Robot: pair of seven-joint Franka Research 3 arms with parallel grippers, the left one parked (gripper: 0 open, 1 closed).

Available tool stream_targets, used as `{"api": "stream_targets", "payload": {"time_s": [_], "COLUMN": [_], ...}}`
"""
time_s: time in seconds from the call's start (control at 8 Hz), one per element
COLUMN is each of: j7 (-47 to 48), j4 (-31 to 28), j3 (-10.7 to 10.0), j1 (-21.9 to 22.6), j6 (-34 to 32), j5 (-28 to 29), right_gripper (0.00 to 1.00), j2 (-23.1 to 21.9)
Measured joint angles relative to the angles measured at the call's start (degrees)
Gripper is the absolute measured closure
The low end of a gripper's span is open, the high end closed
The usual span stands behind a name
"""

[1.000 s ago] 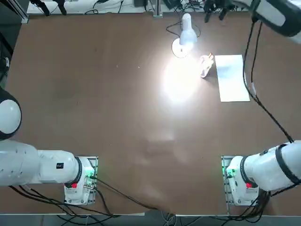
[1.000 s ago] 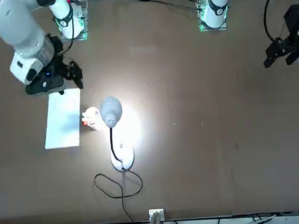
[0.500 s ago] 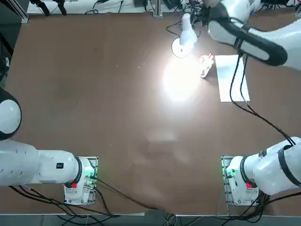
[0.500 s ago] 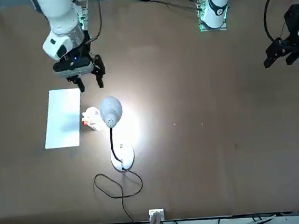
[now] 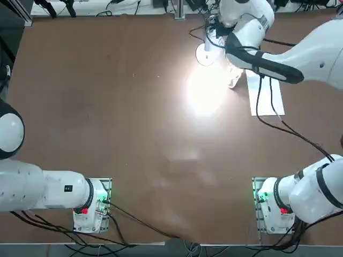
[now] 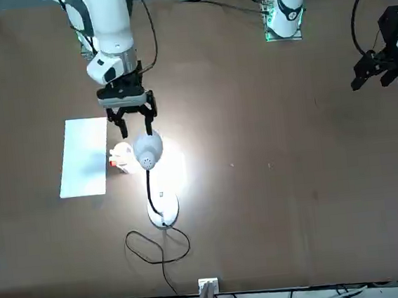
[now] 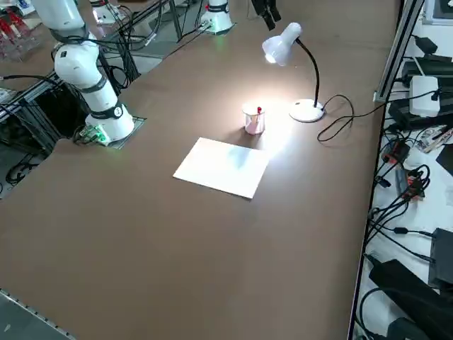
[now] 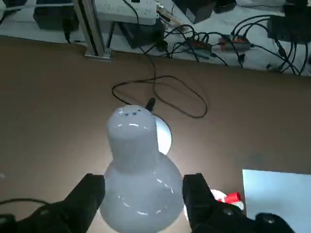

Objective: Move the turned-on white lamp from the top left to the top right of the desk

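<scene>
- Over the last second we see the right arm's black two-finger gripper (image 6: 132,124) swing in from beside the white paper sheet (image 6: 84,157) to the lit head of the small white desk lamp (image 6: 148,151); lamp, sheet and cup have not moved.
- We can read no brand, label or writing anywhere.
- The large matte brown desk (image 5: 107,107) carries a bright pool of lamplight; cables and power strips crowd the floor beyond its far edge.
- A small clear cup (image 7: 253,119) holding red-tipped pens stands between the lamp's round base and the sheet.
- The gripper's fingers (image 8: 90,194) are spread wide on either side of the bulbous head, gripping nothing.
- The lamp stands upright near the far edge, its thin black cord (image 6: 152,248) looped behind.
</scene>
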Motion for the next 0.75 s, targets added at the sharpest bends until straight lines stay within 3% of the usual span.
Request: {"api": "stream_targets", "payload": {"time_s": [0.75], "j7": [0.40], "j4": [0.98], "j3": [-0.27], "j1": [0.39], "j6": [4.11], "j5": [-6.79], "right_gripper": [0.02], "j2": [4.08]}}
